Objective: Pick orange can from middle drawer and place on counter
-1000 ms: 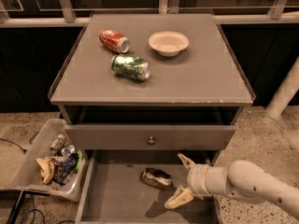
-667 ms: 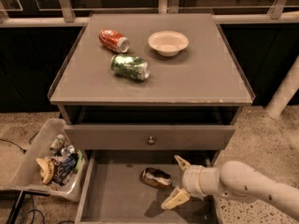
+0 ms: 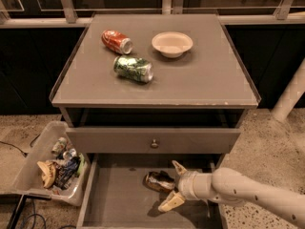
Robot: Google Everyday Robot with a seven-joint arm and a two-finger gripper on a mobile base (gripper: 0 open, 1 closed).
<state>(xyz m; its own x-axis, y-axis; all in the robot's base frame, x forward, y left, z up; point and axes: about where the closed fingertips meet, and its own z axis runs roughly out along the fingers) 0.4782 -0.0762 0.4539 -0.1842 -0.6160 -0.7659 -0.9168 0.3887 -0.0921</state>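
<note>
Currently the dented orange-brown metal can (image 3: 158,180) lies in the shallow grey middle drawer (image 3: 114,202); the cream claw (image 3: 172,186) sits just right of it, spread apart, gripping nothing. Grasp, lift and placement on the flat grey desk (image 3: 205,80) not yet done.

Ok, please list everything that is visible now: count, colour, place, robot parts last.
orange can: 1, orange-brown, lying in middle drawer
middle drawer: 1, grey, open, bottom
counter: 1, grey, cabinet top
red can: 1, red, counter back left
green can: 1, green, counter, before red can
bowl: 1, pale, counter back
drawer front: 1, grey, above open drawer
bin: 1, clear, floor left
gripper: 1, pale, open, beside orange can's right end
arm: 1, white, lower right
</note>
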